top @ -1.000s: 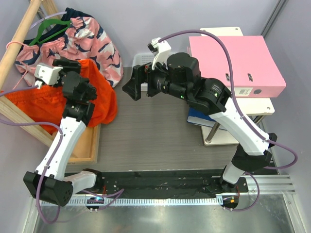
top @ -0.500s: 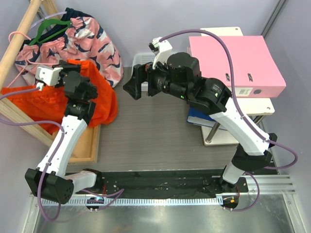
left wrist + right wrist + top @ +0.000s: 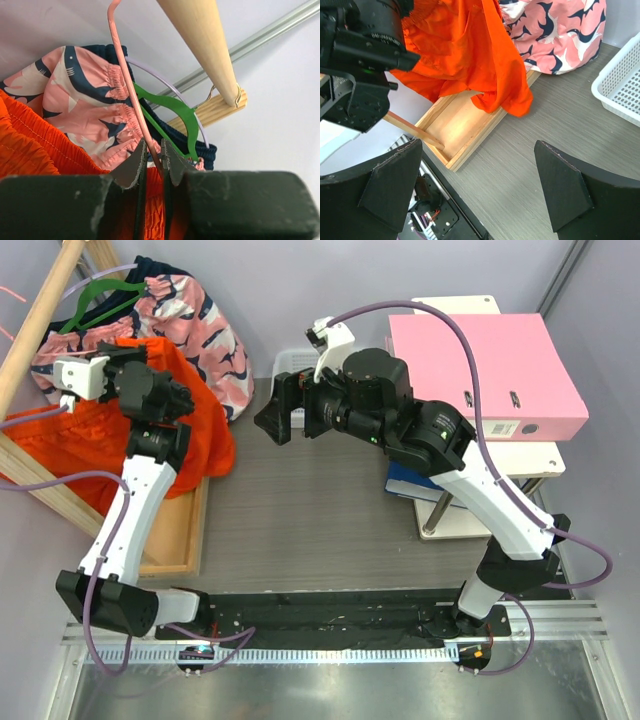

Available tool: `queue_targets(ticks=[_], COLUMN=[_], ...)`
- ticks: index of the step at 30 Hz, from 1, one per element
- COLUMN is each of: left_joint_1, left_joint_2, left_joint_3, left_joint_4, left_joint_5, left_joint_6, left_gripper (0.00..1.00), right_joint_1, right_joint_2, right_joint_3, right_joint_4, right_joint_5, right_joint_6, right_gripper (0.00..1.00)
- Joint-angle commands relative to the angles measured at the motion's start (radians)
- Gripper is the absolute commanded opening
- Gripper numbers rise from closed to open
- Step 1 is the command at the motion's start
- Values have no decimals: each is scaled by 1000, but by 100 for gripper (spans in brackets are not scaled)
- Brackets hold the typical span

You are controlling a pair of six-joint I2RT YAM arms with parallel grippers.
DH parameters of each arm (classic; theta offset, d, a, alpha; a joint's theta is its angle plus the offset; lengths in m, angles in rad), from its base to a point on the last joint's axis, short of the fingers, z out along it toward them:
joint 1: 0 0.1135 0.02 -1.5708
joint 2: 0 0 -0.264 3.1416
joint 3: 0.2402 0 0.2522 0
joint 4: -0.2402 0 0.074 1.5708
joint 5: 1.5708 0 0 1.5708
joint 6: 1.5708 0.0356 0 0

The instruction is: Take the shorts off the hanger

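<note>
Left gripper first, from the top view: the left arm (image 3: 130, 500) reaches up from its base and bends in toward the wooden rod (image 3: 40, 315), its wrist buried against the shorts (image 3: 200, 430), which hang in a bright orange heap just below the rod. Its fingers cannot be made out from here. The right arm (image 3: 500, 510) arches well away from the rod, over the grey wood-grain table (image 3: 300, 530), with the right gripper (image 3: 276, 412) spread open and pointing back at the shorts. A pink patterned garment (image 3: 200, 330) on a green hanger (image 3: 95, 305) hangs from the rod beside the shorts. A pink binder (image 3: 480, 370) lies far from the rod on a small stand.

From the left wrist, the left gripper (image 3: 154, 160) is pinched onto the hanger (image 3: 131, 90), whose pale pink wire rises from between the fingers and passes beside the rod (image 3: 205, 45). Orange waistband (image 3: 30, 150) bunches below the rod, against the fingers.

From the right wrist, the right gripper's fingers (image 3: 395, 185) stand wide apart, holding nothing. The shorts (image 3: 470, 50) droop from the rod side, their lowest fold over the rim of a wooden tray (image 3: 465, 130). Only a corner of a white mesh basket (image 3: 620, 80) shows.
</note>
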State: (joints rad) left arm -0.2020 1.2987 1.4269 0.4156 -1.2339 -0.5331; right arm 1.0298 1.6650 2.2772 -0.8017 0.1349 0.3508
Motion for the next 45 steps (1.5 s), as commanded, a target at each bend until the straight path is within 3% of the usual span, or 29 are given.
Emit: queue_targets(ticks=[1, 6, 13, 16, 17, 23, 33, 40, 45], left_joint_1=[22, 41, 56, 56, 58, 56, 13, -114, -123], left_joint_2=[19, 44, 27, 2, -10, -21, -41, -96, -171], left_joint_3=[110, 129, 75, 60, 49, 32, -66, -131, -183], left_joint_4=[42, -21, -188, -397, -456, -751, -854, -772, -730], left_joint_5=[-84, -133, -107, -78, -55, 98, 364, 396, 675], left_joint_6=[25, 2, -149, -351, -489, -697, -772, -582, -496], left_gripper=[1, 1, 1, 0, 0, 0, 0, 0, 0], right_joint_1=[-5, -4, -7, -5, -5, -5, -5, -7, -5], right_joint_2=[-34, -37, -40, -44, -45, -71, -209, -260, -278], right_joint_3=[-1, 1, -7, -24, -27, -91, -311, -363, -400], right_joint_4=[21, 27, 27, 41, 56, 123, 265, 283, 300], right_joint_5=[22, 19, 11, 6, 2, 5, 60, 77, 103], right_joint_6=[-6, -4, -18, -29, -33, -61, -96, -139, -150], right_gripper=[99, 99, 99, 99, 99, 100, 100, 100, 100])
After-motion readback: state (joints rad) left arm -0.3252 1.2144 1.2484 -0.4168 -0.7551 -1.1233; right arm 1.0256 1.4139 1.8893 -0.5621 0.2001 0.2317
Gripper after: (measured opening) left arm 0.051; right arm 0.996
